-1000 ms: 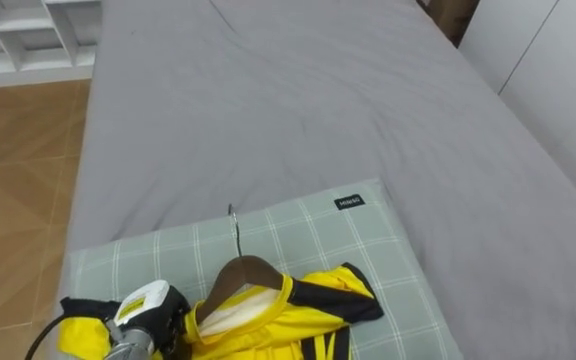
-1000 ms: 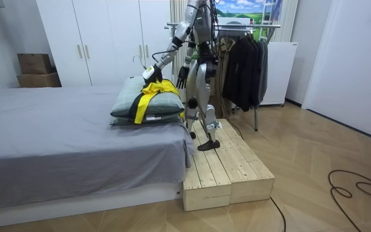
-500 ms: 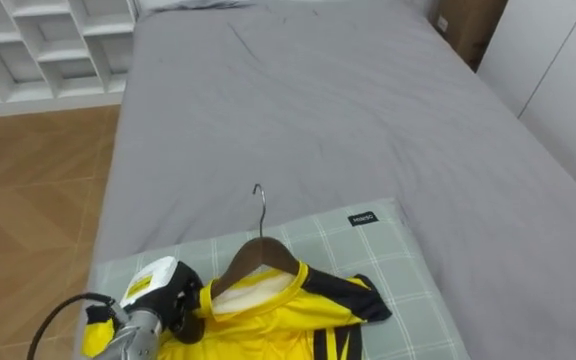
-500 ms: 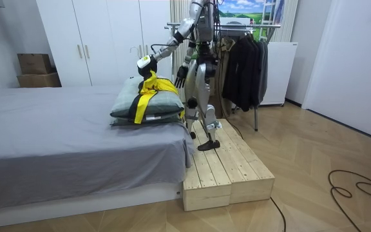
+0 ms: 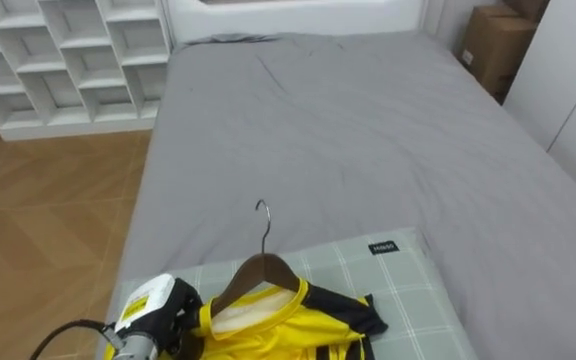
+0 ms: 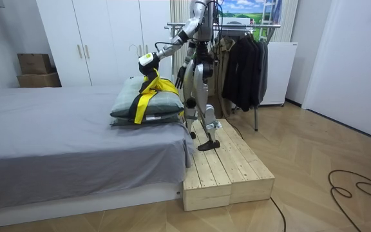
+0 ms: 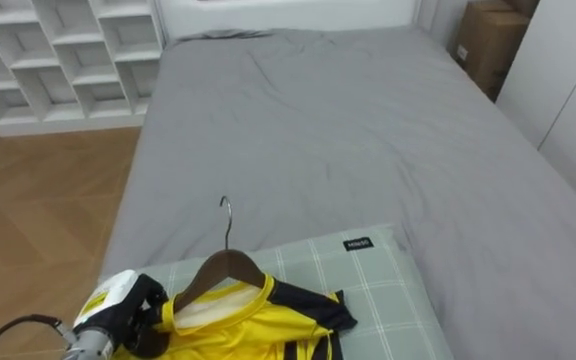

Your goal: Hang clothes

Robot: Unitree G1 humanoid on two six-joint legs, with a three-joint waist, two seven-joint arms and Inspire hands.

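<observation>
- My left hand (image 5: pixel 164 312): low at the near left of the eye views, fingers curled tight on the yellow shirt (image 5: pixel 268 325) at its shoulder, beside the hanger's end.
- Yellow shirt: black trim, dressed on a wooden hanger (image 5: pixel 259 272). In the room view its upper end is raised in my hand while the rest drapes down onto the pillow.
- Hanger: metal hook (image 5: pixel 263 216) standing up, pointing toward the far end of the bed.
- Pillow (image 5: pixel 393 290): pale green check, at the near end of the bed, under the shirt.
- Bed (image 5: pixel 348 130): grey sheet, stretching away in front of me.
- My right hand (image 6: pixel 181 77): hanging at my side in the room view, fingers loose, holding nothing.
- Standing place: a wooden platform (image 6: pixel 227 173) against the bed's end, facing the bed.
- Clothes rack (image 6: pixel 253 26): just behind me, with dark garments (image 6: pixel 243 71) on it.
- White shelf unit (image 5: pixel 58 60): across the floor, left of the bed.
</observation>
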